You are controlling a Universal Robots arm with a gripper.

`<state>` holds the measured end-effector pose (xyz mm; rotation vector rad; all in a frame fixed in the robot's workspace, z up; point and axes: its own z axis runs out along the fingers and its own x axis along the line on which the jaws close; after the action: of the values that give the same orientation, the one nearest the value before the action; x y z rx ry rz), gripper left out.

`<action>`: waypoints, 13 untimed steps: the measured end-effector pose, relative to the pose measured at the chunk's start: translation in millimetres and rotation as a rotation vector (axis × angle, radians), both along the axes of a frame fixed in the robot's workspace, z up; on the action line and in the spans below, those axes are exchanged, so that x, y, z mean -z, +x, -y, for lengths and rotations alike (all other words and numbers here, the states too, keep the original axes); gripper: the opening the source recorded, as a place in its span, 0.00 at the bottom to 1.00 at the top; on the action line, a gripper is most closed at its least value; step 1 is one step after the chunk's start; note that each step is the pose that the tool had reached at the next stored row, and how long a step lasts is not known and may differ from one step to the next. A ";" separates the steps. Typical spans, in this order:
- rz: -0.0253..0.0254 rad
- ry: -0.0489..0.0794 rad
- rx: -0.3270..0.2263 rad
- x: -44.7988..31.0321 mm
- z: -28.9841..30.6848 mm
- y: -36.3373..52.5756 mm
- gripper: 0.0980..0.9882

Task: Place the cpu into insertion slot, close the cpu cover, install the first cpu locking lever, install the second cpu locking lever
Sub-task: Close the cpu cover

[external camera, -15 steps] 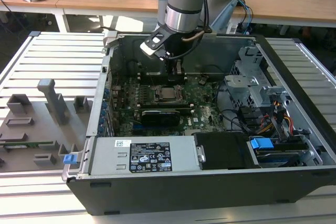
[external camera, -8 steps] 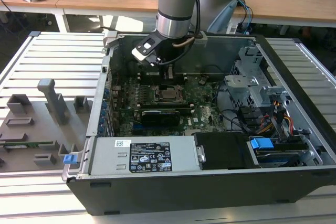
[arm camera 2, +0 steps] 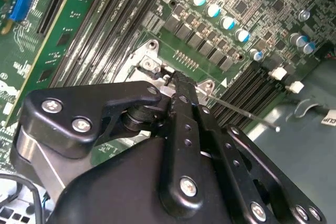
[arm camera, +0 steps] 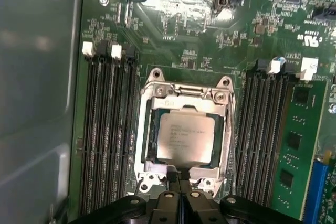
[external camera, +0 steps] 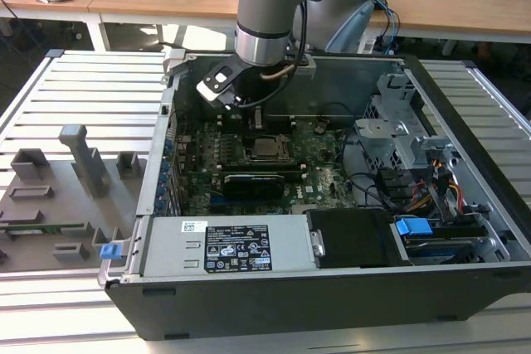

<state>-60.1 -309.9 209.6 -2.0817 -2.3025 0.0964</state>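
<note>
- Your computer case (external camera: 315, 300) lies open, and the arm reaches down into it over the green motherboard (arm camera: 199, 35).
- The gripper (arm camera: 178, 178) hangs low at the edge of the insertion slot (arm camera: 152, 80). Its jaws are pressed together, and I see nothing pinched between them.
- The cpu cover (arm camera: 185, 94) lies flat over the slot, framing the cpu (arm camera: 186, 138), which sits square in the cut-out. Seating and covering both look done.
- In the second wrist view a thin locking lever (arm camera 2: 244, 113) juts out from the socket corner, just beside the gripper's tip. It appears raised rather than tucked under a catch, so I judge the lever work to be the step in hand.
- Bear on the wire itself with the closed tip, and push it down and then sideways so it hooks under its catch.
- Keep off the long black memory slots (arm camera: 105, 129) flanking the socket. A slip there could scrape the board.
</note>
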 end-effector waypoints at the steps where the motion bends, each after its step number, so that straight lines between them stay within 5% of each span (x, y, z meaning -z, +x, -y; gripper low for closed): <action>1: 0.0000 0.000 0.000 1.3 0.0 -0.8 0.01; 13: 0.0005 0.000 0.000 4.1 -0.1 3.6 0.01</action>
<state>-56.5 -309.8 205.5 -2.0812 -2.3031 0.0954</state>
